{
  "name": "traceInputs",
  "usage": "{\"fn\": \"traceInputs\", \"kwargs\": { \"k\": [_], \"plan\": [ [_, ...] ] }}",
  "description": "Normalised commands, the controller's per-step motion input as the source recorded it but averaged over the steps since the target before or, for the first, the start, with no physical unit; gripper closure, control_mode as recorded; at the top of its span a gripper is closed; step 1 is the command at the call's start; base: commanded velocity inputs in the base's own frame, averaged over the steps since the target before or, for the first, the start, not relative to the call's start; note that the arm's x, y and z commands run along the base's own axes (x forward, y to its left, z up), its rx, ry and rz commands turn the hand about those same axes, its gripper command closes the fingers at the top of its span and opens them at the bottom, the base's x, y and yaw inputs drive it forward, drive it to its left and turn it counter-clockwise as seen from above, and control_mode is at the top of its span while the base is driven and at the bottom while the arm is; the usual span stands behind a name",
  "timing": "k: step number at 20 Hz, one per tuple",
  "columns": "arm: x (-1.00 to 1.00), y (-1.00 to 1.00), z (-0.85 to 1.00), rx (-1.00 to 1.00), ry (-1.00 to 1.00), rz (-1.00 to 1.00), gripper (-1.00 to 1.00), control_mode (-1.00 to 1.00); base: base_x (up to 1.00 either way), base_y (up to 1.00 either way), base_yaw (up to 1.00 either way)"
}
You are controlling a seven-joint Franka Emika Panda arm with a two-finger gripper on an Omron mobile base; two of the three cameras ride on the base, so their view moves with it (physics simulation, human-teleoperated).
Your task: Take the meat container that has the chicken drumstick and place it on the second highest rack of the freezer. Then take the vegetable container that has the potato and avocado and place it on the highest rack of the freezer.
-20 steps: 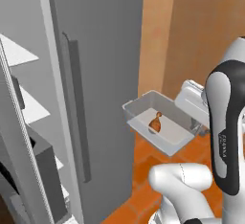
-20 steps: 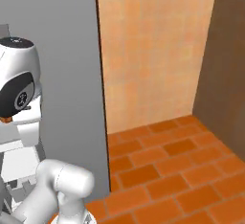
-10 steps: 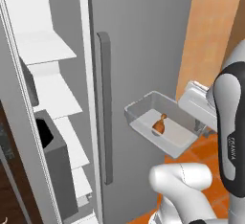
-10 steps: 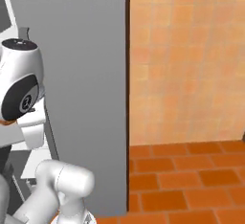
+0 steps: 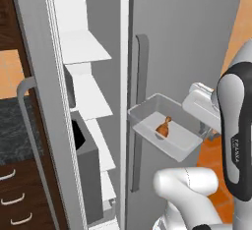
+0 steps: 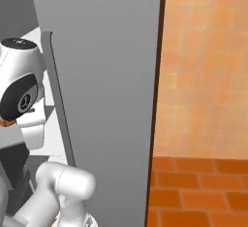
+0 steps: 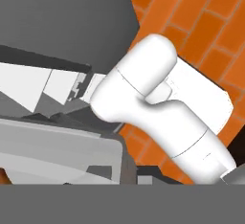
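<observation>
Base swings round toward the freezer (image 5: 98,101): the whole left base view has shifted over the last second, and the open compartment with its white shelf stack now shows far more fully. That is camera travel, not the things moving.

Meat container (image 5: 165,131), a clear shallow tray, rides in front of the closed grey door, just right of the long door handle (image 5: 140,111). Chicken drumstick (image 5: 164,127) lies near the tray's middle, same spot in the tray as before. Gripper (image 5: 203,120) pressed nearly together, pinching the tray's right rim; tray roughly level.

Highest rack (image 5: 82,46) and second highest rack (image 5: 92,96) both lie left of the tray, behind the handle line.

Judgement: carry phase under way; the tray still has to go left, round the door edge, onto the second rack. Vegetable container not yet handled.
</observation>
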Motion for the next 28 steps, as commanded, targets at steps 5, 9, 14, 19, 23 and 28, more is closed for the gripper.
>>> {"fn": "traceInputs", "kwargs": {
  "k": [5, 9, 14, 19, 23, 28],
  "plan": [
    [0.0, 0.0, 0.0, 0.0, 0.0, 0.0, 1.0, 1.0, 0.48, 0.0, 0.38],
    [0.0, 0.0, 0.0, 0.0, 0.0, 0.0, 1.0, 1.0, 0.31, 0.48, 0.3],
    [0.0, 0.0, 0.0, 0.0, 0.0, 0.0, 1.0, 1.0, 0.39, 0.1, 0.21],
    [0.13, 0.02, 0.0, 0.1, 0.03, -0.02, 1.0, -1.0, 0.23, 0.04, 0.0],
    [0.24, 0.26, -0.1, 0.2, 0.0, -0.22, 1.0, -1.0, 0.0, 0.0, 0.0],
    [0.4, 0.26, -0.14, 0.17, 0.0, -0.27, 1.0, -1.0, 0.0, 0.0, 0.0]
  ]
}}
